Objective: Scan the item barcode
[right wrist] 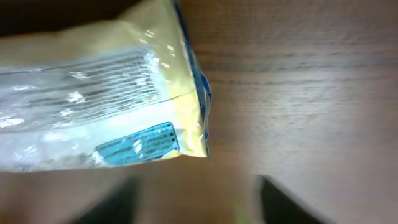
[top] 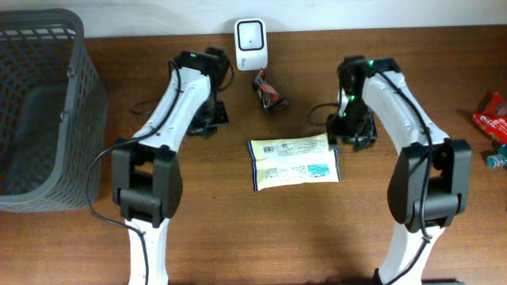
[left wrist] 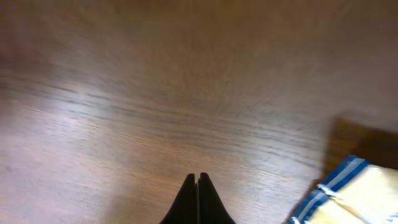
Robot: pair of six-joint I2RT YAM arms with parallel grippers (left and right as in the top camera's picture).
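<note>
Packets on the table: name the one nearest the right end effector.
The pale yellow, blue-striped plastic packet at mid-table, beside the right end effector. The small dark crumpled wrapper lies farther back; the red plastic packet sits at the right edge.

Glossy plastic packet (top: pixel 293 161), smooth wood-grain table (top: pixel 238 229), matt plastic basket (top: pixel 89 103)

No wording can be read anywhere on the desk (top: pixel 238 237). The yellow packet (top: pixel 294 161) at centre frame carries a white printed panel (top: pixel 279 148) and a blue patch (top: pixel 318 170), both too blurred to make out, even from the right wrist. Pale marks on the red wrapper (top: pixel 491 117) at the right edge are illegible.
</note>
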